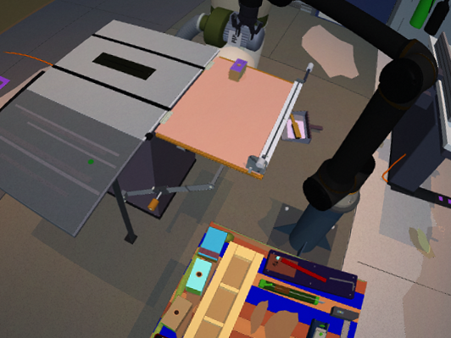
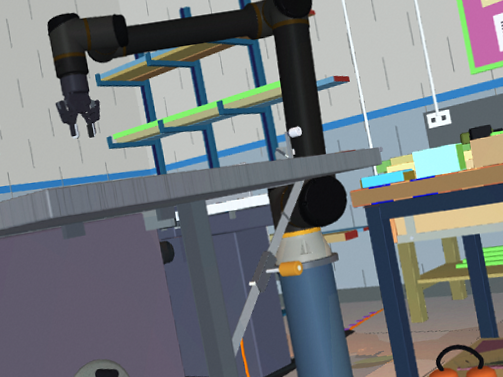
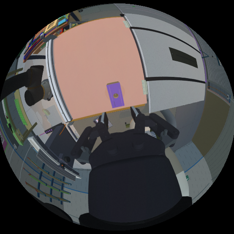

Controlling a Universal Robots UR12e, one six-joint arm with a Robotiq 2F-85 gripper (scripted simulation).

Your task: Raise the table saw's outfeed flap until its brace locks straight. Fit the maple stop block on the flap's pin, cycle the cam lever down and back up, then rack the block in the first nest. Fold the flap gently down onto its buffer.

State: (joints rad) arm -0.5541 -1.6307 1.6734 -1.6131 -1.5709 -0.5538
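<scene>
My gripper (image 1: 243,37) (image 2: 82,133) (image 3: 119,116) hangs high above the far edge of the raised outfeed flap (image 1: 226,111) (image 3: 98,65), which lies level with the saw table (image 1: 111,78). The stop block (image 1: 237,69) (image 3: 115,95), tan with a purple top and a centre hole, sits on the flap near that far edge, below the gripper and a little toward the flap's middle. The brace (image 1: 178,189) (image 2: 264,275) runs under the flap with an orange knob. A white lever rail (image 1: 280,120) lines the flap's outer edge. The gripper is open and holds nothing.
The wooden rack with three nests (image 1: 220,301) lies on the workbench in front, among cyan and tan blocks and tools. The arm's pedestal (image 1: 318,230) stands right of the flap. A dust collector (image 1: 221,29) sits behind the gripper.
</scene>
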